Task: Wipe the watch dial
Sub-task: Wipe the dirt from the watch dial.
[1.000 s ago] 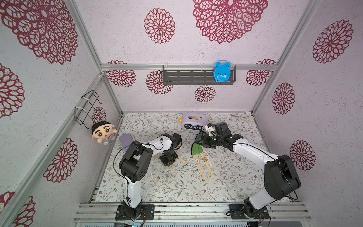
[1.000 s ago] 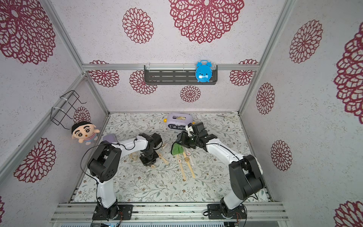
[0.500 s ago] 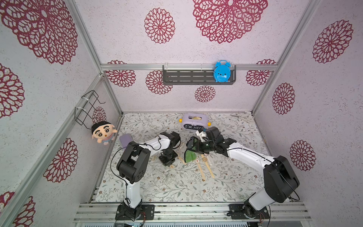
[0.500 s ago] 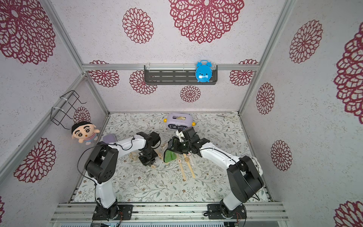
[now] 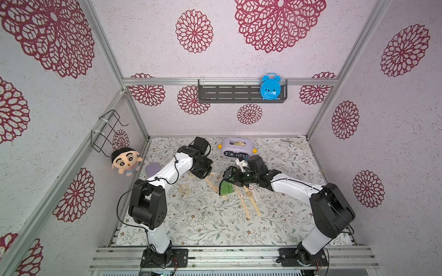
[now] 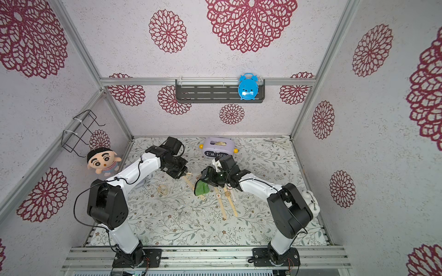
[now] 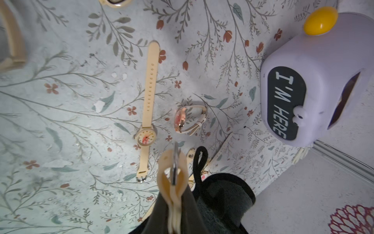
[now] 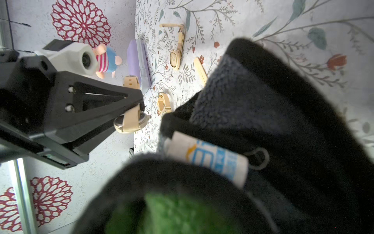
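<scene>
My left gripper [image 5: 205, 172] is shut on the beige strap of a watch [image 8: 130, 122], holding it above the floral mat. In the left wrist view the strap [image 7: 171, 172] loops out of the jaws with the dial edge-on. My right gripper [image 5: 230, 177] is shut on a black and green cloth [image 5: 226, 188], which hangs just right of the held watch, close to it but apart. The cloth [image 8: 263, 105] fills the right wrist view and hides that gripper's jaws. The same cloth [image 7: 224, 198] shows dark beside the strap in the left wrist view.
Several other watches lie on the mat: a flat beige one [image 7: 146, 137], a rose-gold one on its side [image 7: 188, 119], two near the cloth [image 5: 248, 194], a coiled one [image 5: 184, 190]. A purple "I'M HERE" box [image 5: 236, 148] stands behind. A purple case [image 5: 153, 168] lies left.
My right arm has swung left with the cloth, close up to the left gripper. My left gripper has lifted the watch off the mat and moved it toward the back wall.
</scene>
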Robot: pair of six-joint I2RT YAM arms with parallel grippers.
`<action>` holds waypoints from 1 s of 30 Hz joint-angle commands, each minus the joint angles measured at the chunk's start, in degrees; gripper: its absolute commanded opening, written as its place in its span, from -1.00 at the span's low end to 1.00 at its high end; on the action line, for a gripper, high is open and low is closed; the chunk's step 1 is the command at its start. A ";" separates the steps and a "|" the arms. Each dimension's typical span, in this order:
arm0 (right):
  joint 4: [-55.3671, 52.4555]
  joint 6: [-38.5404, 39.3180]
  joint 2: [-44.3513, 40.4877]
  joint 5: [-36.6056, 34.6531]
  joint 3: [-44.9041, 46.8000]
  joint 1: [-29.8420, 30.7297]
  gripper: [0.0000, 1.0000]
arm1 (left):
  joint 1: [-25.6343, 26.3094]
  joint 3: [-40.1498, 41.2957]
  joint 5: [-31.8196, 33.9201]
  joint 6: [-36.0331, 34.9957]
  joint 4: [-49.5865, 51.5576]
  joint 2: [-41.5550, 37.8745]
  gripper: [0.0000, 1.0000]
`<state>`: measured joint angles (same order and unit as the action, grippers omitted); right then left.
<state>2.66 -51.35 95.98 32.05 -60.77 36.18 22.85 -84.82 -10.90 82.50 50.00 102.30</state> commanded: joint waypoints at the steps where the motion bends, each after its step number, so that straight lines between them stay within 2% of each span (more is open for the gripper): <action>1: 6.40 -3.93 0.94 3.24 -3.05 0.29 -1.00 | 0.35 2.29 -2.77 3.72 -8.00 -1.77 -1.00; 6: 9.26 -6.19 3.86 4.44 -5.26 0.31 -1.00 | 0.55 5.17 -3.62 5.81 -14.24 -3.38 -1.00; 16: 8.62 -6.93 11.02 5.91 -15.64 -0.05 -1.00 | 3.20 6.81 -4.13 5.65 -16.33 -4.39 -1.00; 23: 7.01 -7.26 15.25 6.84 -23.81 -2.84 -1.00 | 6.35 3.58 -3.06 -1.51 -8.59 -2.65 -1.00; 30: 9.41 -9.74 18.68 7.31 -27.62 -5.53 -1.00 | 8.72 5.69 -5.31 -3.44 -10.17 -2.96 -1.00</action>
<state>1.37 -58.78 114.87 40.27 -83.81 31.97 26.41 -80.93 -6.85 81.93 35.20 99.33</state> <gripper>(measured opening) 0.112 0.115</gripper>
